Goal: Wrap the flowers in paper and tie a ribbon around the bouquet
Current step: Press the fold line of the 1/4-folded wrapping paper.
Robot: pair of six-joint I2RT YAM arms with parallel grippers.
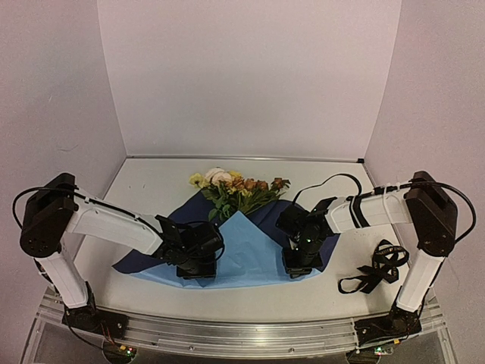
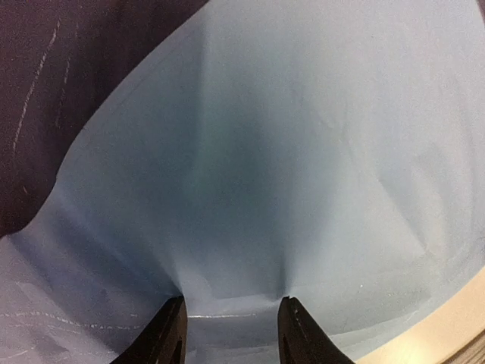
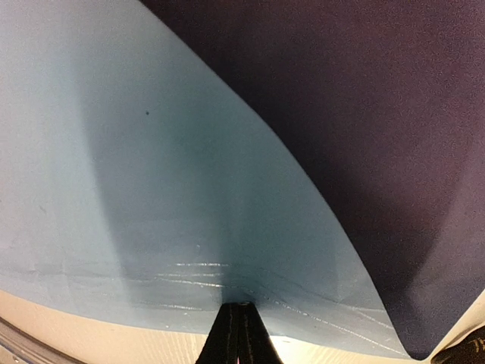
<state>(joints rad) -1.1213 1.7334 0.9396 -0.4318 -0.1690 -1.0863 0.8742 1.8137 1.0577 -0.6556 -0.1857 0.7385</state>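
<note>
A pale, smooth table (image 1: 151,178) sits inside plain white walls (image 1: 242,76), with a ribbed metal rail (image 1: 242,334) along its near edge where both arms are bolted. The paper (image 1: 250,250) takes up the middle of the table. It is a broad thin sheet lying dark navy side up, with a light blue flap folded over it into a triangle that points toward the far wall. The left arm (image 1: 106,224) and right arm (image 1: 379,208), white shells with black joints and looping black cables, reach inward and come down on the sheet's near corners, covering part of it from above. The flowers (image 1: 235,186) lie at the far end of the paper. Their yellow, cream and rust blooms spread onto bare table, and their green leaves and stems run under the tip of the blue flap. The ribbon (image 1: 379,269), a narrow black band with pale lettering, lies in loose loops on the table near the right arm's base, well apart from the paper. The left gripper (image 1: 195,265) has its jaws spread, both fingertips (image 2: 170,326) touching the matte blue sheet, which puckers at each tip. The right gripper (image 1: 299,262) has its jaws pressed together, pressing on the paper just inside its near edge, with fine shiny creases fanning out from the tips (image 3: 239,318).
</note>
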